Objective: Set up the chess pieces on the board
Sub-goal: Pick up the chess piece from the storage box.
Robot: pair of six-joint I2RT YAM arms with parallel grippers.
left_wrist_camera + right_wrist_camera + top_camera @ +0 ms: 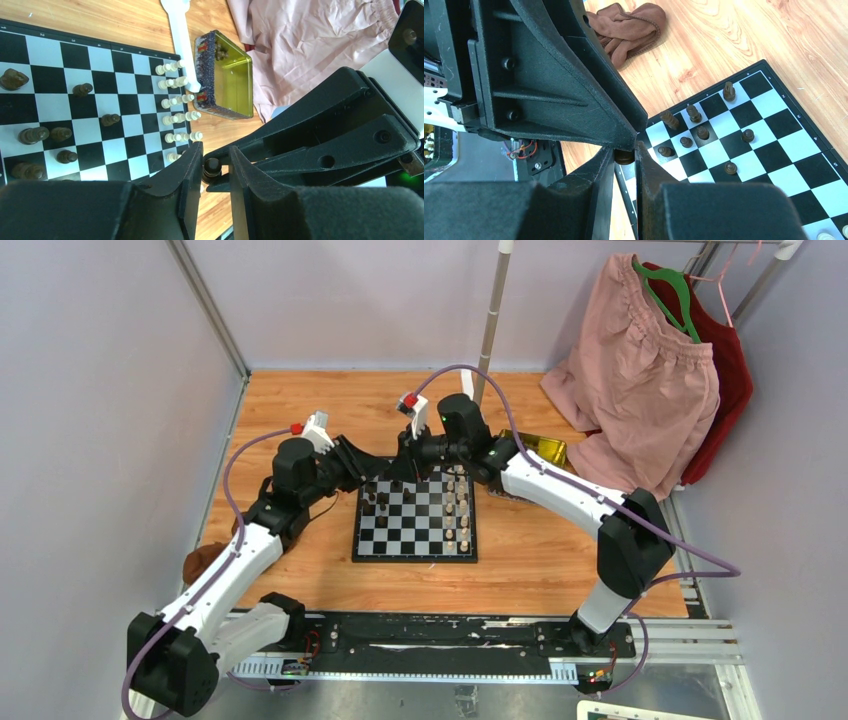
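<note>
- Enclosing the work cell are pale grey walls [100, 390]. At the far right a pink garment [640, 390] and a red garment [732, 370] hang on a rack, well apart from the work.
- The wooden table [300, 410] looks smooth. I judge that the board [410, 540], which lies loose at its middle, can slide if an arm pushes its rim.
- Both arms reach to the far left corner of the board and meet there. Their black fingers are very close, so a small error in the path may make them hit one another.
- The gold tray [237, 85] lies near the far right corner of the board. The brown cloth [629, 25] is well apart on the left.
- The cream pieces [172, 119] stand in two rows along the right edge. The dark pieces [702, 132] stand loosely on the left squares, not yet in order.
- The right gripper [624, 149] pinches one dark piece [624, 157]. The left gripper [215, 157] has its jaws narrow around the same piece; whether they press it I cannot tell.
- If one gripper lets go before the other holds firmly, this piece can twist or drop. It may then knock over the dark pieces close below.
</note>
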